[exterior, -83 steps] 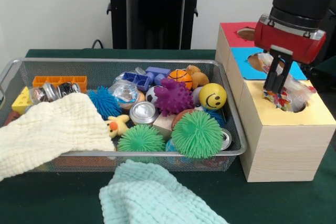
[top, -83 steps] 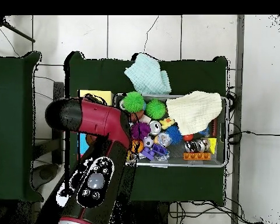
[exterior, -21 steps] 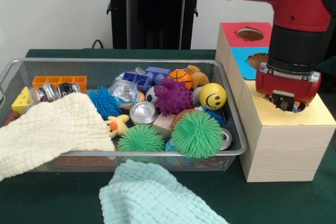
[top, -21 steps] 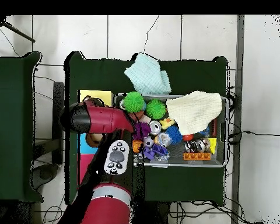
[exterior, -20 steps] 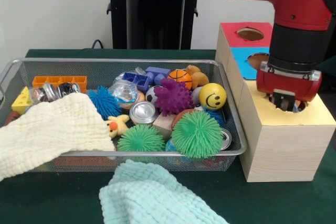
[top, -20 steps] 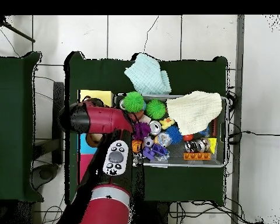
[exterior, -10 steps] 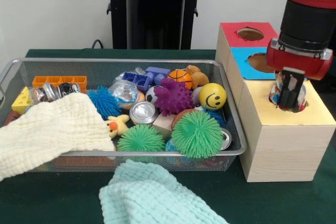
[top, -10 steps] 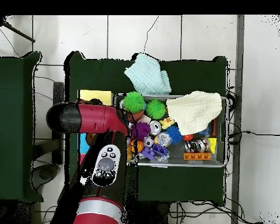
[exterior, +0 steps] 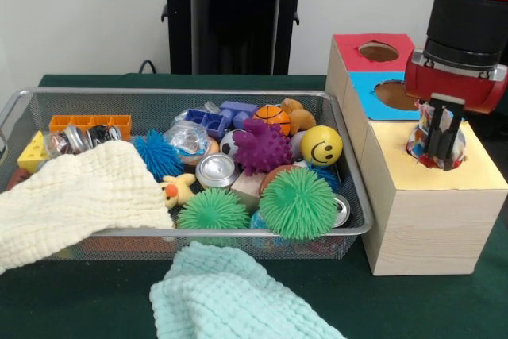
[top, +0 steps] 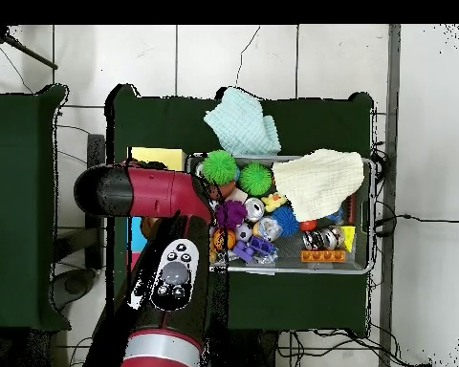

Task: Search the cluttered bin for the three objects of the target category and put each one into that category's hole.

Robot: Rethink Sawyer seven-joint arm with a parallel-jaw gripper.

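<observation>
The gripper [exterior: 440, 160] is hanging over the hole in the yellow top [exterior: 476, 171] of the wooden box [exterior: 429, 220], its dark fingers [exterior: 442, 134] reaching down to the rim. A crinkly, colourfully printed packet [exterior: 421, 139] is sitting in that hole right against the fingers; whether they are pinching it I cannot tell, and its print is unreadable. The mesh bin [exterior: 349, 188] beside the box is holding a smiley-face ball [exterior: 321, 146], spiky balls, tins and a cream cloth [exterior: 71, 200].

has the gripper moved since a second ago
Yes. The gripper has risen from the hole in the yellow box top; a crinkly wrapper shows behind it.
</observation>
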